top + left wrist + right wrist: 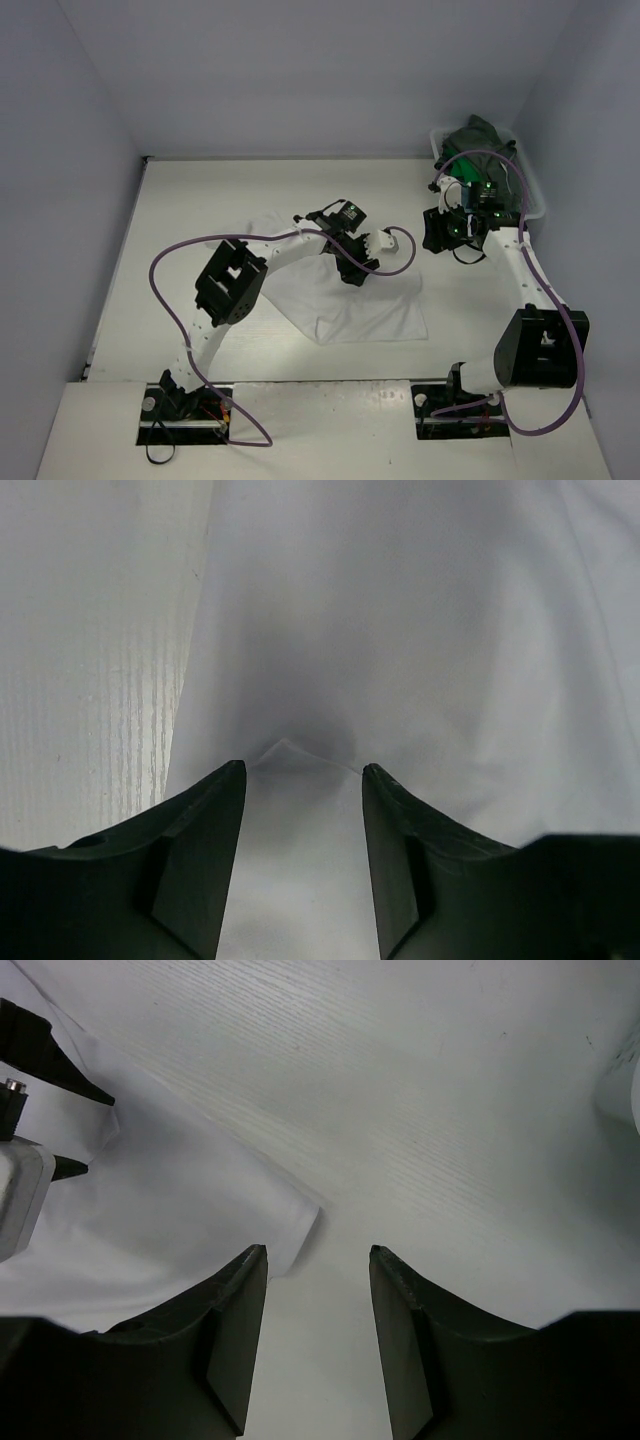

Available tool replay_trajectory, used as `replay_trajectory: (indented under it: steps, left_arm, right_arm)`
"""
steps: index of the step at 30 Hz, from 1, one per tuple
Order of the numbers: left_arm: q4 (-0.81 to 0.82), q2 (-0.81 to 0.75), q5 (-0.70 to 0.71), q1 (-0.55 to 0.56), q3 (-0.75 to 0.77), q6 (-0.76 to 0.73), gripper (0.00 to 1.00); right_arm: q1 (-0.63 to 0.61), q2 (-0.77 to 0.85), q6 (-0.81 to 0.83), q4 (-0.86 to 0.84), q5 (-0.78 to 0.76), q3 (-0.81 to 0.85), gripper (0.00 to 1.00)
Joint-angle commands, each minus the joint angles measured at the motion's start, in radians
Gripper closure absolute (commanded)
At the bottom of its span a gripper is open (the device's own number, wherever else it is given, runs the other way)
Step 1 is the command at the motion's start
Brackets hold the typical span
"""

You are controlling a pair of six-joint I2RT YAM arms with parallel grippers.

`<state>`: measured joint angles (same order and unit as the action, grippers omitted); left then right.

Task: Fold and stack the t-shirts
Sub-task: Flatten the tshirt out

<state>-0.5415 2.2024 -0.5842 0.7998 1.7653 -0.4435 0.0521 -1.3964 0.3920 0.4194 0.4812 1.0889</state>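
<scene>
A white t-shirt (365,305) lies spread and partly folded in the middle of the table. My left gripper (352,272) hovers low over its upper part. In the left wrist view the left gripper (300,768) stands open, and a small raised peak of the white cloth (285,746) sits just beyond the fingertips. My right gripper (438,240) is off the shirt's right edge. It is open (318,1250) over bare table, with a corner of the white shirt (295,1222) beside its left finger. A dark grey-green t-shirt (482,133) and a bright green one (462,168) lie in the basket.
The white mesh basket (532,192) stands at the back right corner, behind the right arm. Grey walls close off the table at the left, back and right. Part of the left arm's wrist (25,1090) shows at the left of the right wrist view.
</scene>
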Motion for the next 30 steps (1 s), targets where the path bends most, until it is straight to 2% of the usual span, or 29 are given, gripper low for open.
replay_trajectory:
  steps: [1, 9, 10, 11, 15, 16, 30]
  left_arm:
    - [0.011, -0.015, -0.016, 0.012, 0.031, 0.002, 0.54]
    - [0.012, 0.014, -0.012, 0.012, 0.046, -0.001, 0.55]
    - [0.012, 0.020, -0.019, 0.012, 0.046, 0.000, 0.57]
    - [0.009, 0.023, -0.020, 0.012, 0.048, -0.003, 0.64]
    - [0.003, 0.025, -0.017, 0.016, 0.052, -0.009, 0.80]
    - [0.003, 0.022, -0.016, 0.016, 0.054, -0.009, 0.82]
    - [-0.005, -0.076, 0.070, 0.013, 0.049, -0.035, 0.85]
  right_arm:
    - [0.003, 0.039, 0.004, -0.014, 0.030, 0.009, 0.58]
    - [0.005, 0.040, 0.008, -0.013, 0.034, 0.005, 0.58]
    - [0.003, 0.040, 0.010, -0.013, 0.034, 0.003, 0.58]
    - [0.003, 0.040, 0.010, -0.011, 0.034, 0.003, 0.58]
    - [0.003, 0.036, 0.013, -0.011, 0.036, 0.003, 0.58]
    - [0.003, 0.034, 0.013, -0.013, 0.036, 0.003, 0.58]
    - [-0.011, 0.022, 0.036, -0.004, 0.042, -0.017, 0.56]
